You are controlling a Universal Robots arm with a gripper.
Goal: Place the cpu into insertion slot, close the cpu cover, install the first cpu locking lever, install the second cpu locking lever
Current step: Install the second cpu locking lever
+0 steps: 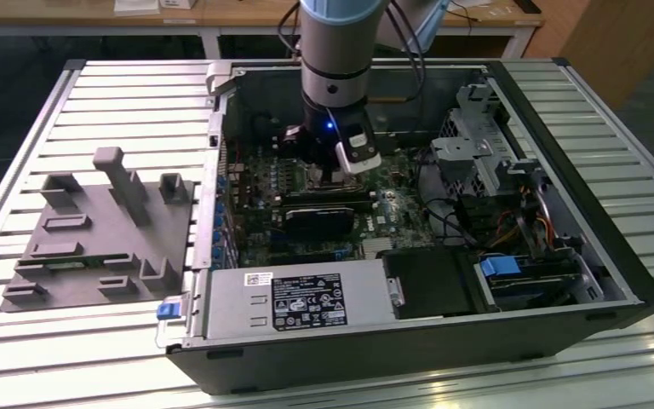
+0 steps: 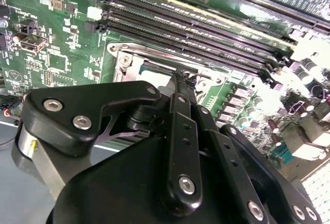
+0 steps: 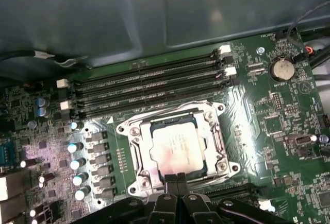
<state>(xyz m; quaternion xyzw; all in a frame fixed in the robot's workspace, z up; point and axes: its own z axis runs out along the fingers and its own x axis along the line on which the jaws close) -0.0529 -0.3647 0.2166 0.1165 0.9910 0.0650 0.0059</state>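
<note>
One arm is doing the work here. On the exterior view's left, a grey fixture block (image 1: 88, 230) is lying on the slatted table (image 1: 31, 111), apart from the open computer case (image 1: 418, 341), probably as a parking place for parts. In the middle, the gripper (image 1: 329, 177) is reaching straight down into the case onto the motherboard (image 1: 401, 213), and the drive cage (image 1: 475, 162) is standing clear on the exterior view's right.

In the first wrist view, the capacitors (image 3: 77, 162) and the long memory slots (image 3: 149, 82) are flanking the insertion slot (image 3: 145, 153). The cpu (image 3: 174, 149) is lying flat inside it, silver top up, so seating looks done. The cpu cover (image 3: 216, 131) is lying down around the chip, its window framing the metal top, as if to pin the chip square. The gripper's fingers (image 3: 181, 180) are pressed together, touching or just above the cover's near edge, seemingly to bear on that edge rather than grasp anything. Whether either locking lever is latched I cannot tell. A coin battery (image 3: 282, 69) is sitting well beyond.
</note>
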